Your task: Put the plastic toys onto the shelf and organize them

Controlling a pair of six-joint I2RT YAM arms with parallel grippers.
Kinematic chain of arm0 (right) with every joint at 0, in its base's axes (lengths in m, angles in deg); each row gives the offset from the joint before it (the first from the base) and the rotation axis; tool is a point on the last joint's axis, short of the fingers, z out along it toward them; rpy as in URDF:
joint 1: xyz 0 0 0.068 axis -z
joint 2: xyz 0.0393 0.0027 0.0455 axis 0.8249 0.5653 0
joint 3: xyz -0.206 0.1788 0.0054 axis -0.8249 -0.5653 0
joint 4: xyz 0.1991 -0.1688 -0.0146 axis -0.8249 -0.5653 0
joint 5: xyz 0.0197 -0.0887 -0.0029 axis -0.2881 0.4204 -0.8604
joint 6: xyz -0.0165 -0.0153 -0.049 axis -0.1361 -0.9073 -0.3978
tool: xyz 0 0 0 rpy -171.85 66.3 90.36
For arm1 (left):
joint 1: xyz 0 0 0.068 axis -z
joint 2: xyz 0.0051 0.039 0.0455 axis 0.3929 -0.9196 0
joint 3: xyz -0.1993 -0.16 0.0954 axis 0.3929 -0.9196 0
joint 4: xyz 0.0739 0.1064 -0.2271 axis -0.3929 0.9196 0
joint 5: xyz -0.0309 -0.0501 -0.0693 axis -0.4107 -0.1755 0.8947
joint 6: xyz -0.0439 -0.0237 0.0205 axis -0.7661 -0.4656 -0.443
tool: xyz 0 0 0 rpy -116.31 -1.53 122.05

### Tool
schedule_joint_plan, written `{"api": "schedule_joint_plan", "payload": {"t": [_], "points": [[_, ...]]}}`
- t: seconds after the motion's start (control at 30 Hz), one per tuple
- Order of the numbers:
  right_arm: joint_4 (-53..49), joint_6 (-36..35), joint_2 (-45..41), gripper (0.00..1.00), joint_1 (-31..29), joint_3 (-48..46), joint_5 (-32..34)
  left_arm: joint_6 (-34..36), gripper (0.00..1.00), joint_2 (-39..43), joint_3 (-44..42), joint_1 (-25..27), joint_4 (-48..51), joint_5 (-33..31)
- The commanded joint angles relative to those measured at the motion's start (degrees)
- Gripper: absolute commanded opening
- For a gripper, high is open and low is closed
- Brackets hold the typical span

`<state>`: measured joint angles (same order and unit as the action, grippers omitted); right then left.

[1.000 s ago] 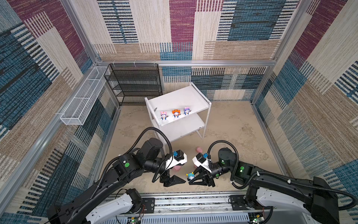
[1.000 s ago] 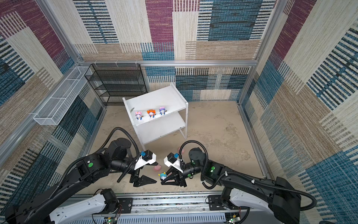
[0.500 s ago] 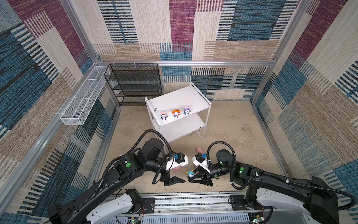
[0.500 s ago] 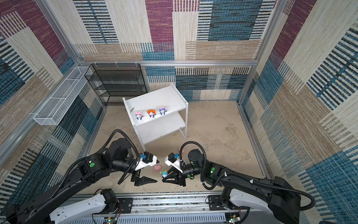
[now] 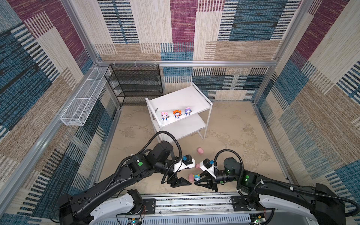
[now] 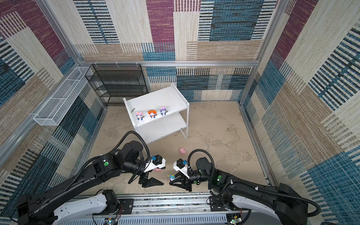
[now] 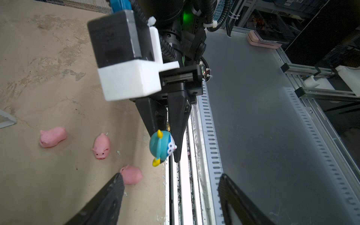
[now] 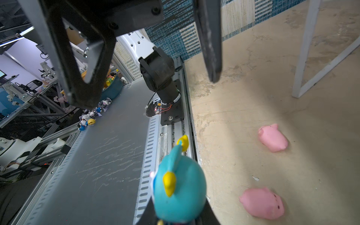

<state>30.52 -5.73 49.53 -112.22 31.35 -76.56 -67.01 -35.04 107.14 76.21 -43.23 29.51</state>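
right gripper (image 7: 168,150) clamped on teal-hooded figurine (image 7: 162,146) by front rail (image 7: 211,136); left gripper (image 7: 171,176) jaws apart, empty. Left wrist shows three pink pigs (image 7: 101,144) on floor (image 7: 58,87), right wrist two; shelf (image 5: 181,97) with three figurines (image 5: 176,114) only in both top views

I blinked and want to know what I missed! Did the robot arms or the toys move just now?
The left gripper slid a little toward the right gripper, jaws open. The right gripper stayed shut on the teal-hooded figurine. The three figurines on the shelf and the pink pigs on the floor did not move.
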Motion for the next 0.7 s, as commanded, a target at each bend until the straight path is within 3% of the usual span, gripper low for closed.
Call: {"api": "schedule_joint_plan", "payload": {"t": [0.0, 0.27, 0.5, 0.67], "points": [[3.0, -0.5, 0.2, 0.19, 0.0, 0.1, -1.9, -3.4, 0.75, -1.3, -0.5, 1.5, -6.4, 0.7], [2.1, -0.8, 0.3, 0.18, 0.0, 2.0, -4.4, -3.5, 0.6, -6.9, 1.0, 4.7, -7.4, 1.0], [1.0, -0.8, -1.3, 0.18, 0.0, 2.6, -4.1, -2.6, 0.27, -8.6, 2.1, 5.0, -5.3, 1.7], [0.7, -0.6, -1.7, 0.19, 0.0, 2.4, -3.5, -2.4, 0.15, -8.0, 2.1, 5.0, -4.4, 1.2]]}}
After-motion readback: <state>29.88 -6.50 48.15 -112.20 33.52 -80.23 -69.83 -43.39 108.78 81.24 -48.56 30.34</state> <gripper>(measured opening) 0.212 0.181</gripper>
